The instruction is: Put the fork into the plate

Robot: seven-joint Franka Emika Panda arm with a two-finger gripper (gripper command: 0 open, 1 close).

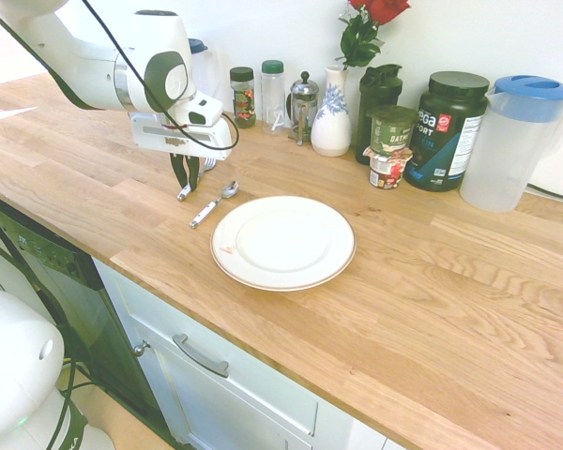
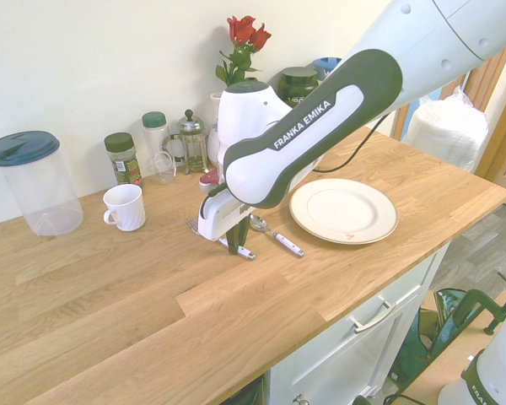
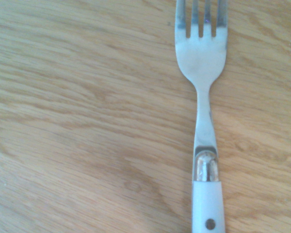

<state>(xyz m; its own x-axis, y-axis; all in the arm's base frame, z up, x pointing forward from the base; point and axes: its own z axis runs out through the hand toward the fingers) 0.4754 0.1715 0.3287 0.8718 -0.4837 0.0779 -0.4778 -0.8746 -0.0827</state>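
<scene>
The end effector (image 1: pixel 187 181) is closed on the fork (image 3: pixel 202 121), which lies on the tabletop (image 1: pixel 432 281) beside the spoon (image 1: pixel 216 202), at ten o'clock from the plate (image 1: pixel 282 242).

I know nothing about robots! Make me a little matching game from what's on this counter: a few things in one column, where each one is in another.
Things:
1. fork
2. spoon
3. plate
4. white mug

Places:
A. beside the clear pitcher
B. under the tool
C. nearest the counter's front edge
D. between fork and plate

Pairs: 1-B, 2-D, 3-C, 4-A
</scene>
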